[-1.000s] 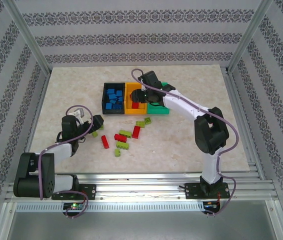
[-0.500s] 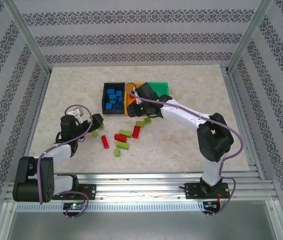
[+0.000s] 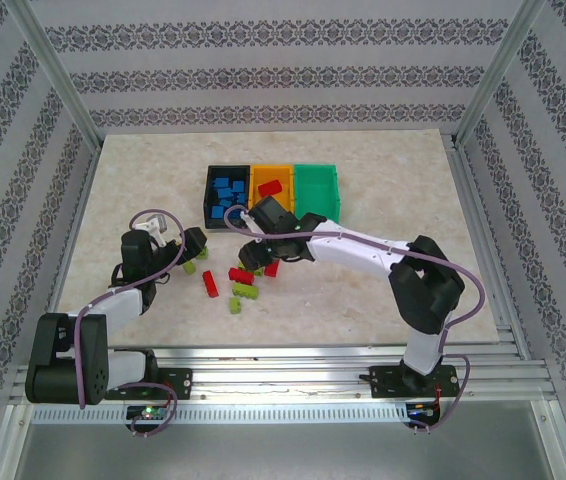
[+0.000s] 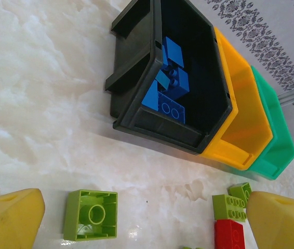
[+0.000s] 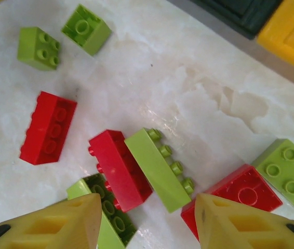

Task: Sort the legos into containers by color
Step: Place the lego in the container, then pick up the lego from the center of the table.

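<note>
Three bins stand in a row at the back: black with several blue bricks, orange with a red brick, and green. Loose red and yellow-green bricks lie in front of them. My right gripper is open low over this pile, its fingertips either side of a red brick and a yellow-green brick lying on their sides and touching. My left gripper is open near the table, with an upside-down yellow-green brick close to its left finger.
More bricks lie around: red, red, yellow-green, yellow-green, and an upside-down yellow-green one by the right gripper's left finger. The marble tabletop is bare to the right. Patterned walls and metal posts enclose it.
My right arm has swung from above the orange bin toward me and down to the loose bricks. The orange bin now shows a red brick. The left arm has barely moved.
</note>
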